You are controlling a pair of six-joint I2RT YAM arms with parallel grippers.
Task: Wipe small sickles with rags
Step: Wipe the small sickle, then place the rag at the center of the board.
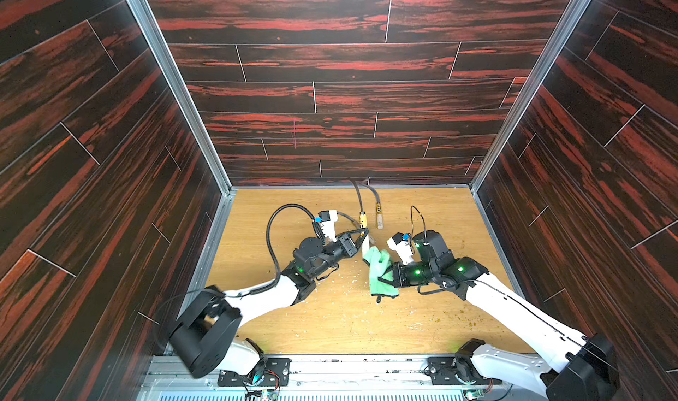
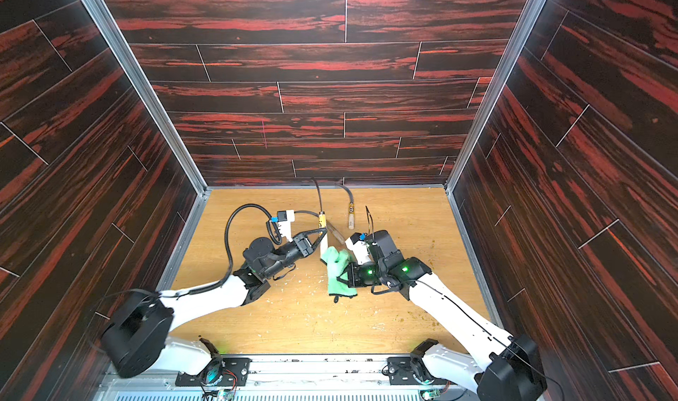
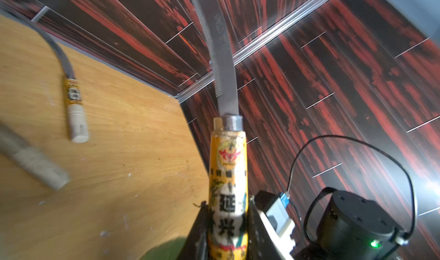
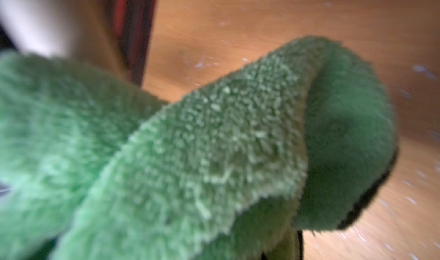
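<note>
Rag [image 4: 214, 139]; sickle [image 3: 228, 151] with label [image 3: 228, 206] "延"

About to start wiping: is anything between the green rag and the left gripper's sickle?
Nothing visible. The green rag in the right gripper sits beside the handle of the held sickle, whose blade stands clear.

Robotics lab test cell: a small wooden tabletop [image 1: 330, 325] in the lower centre of both top views is boxed in on three sides by dark red wood-print panels [image 1: 330, 68], which are joined by bare aluminium corner profiles [image 1: 174, 83]. Two white-and-black robot arms [image 1: 257, 300] are mounted on an aluminium rail [image 1: 348, 375] along the bottom edge. Small exposed circuit boards [image 1: 269, 393] with loose wires are seen there too.
</note>
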